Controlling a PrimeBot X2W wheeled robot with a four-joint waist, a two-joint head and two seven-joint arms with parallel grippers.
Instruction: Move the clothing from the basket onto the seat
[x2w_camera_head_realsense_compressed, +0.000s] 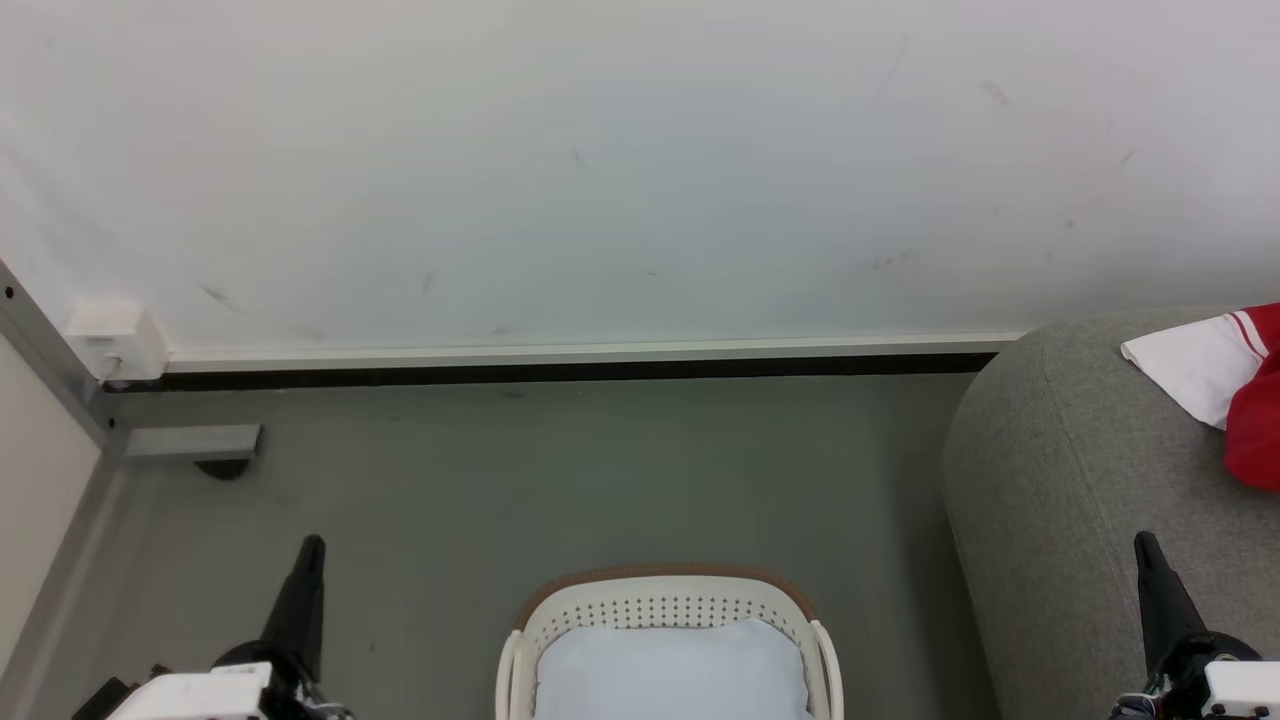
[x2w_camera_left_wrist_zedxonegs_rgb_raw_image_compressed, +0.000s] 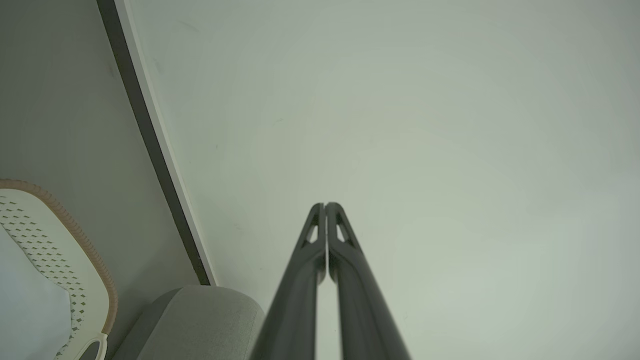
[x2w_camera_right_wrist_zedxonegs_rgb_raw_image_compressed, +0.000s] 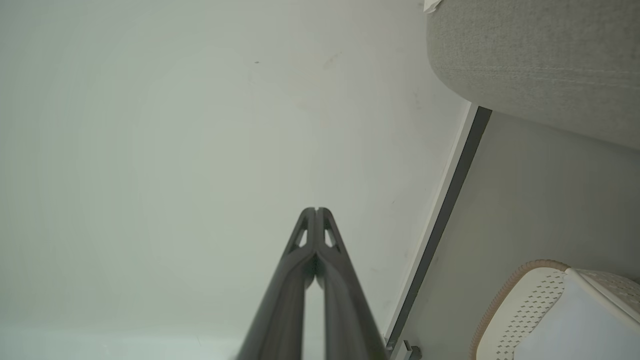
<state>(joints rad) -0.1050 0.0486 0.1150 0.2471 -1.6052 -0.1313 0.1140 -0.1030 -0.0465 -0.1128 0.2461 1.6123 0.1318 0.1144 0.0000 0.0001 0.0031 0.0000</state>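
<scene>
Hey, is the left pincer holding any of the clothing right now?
No, the left pincer is shut on nothing and points at the pale wall.

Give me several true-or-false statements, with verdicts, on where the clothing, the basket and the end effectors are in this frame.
1. The red and white clothing lies on the grey seat. True.
2. The basket shows red garments inside. False: what shows in it is a pale bluish-white pad.
3. The left end effector is shut and empty. True.
4. The right end effector grips the clothing. False: it is shut on nothing and points toward the wall.
5. The basket stands on the seat. False: it stands on the floor beside the seat.
</scene>
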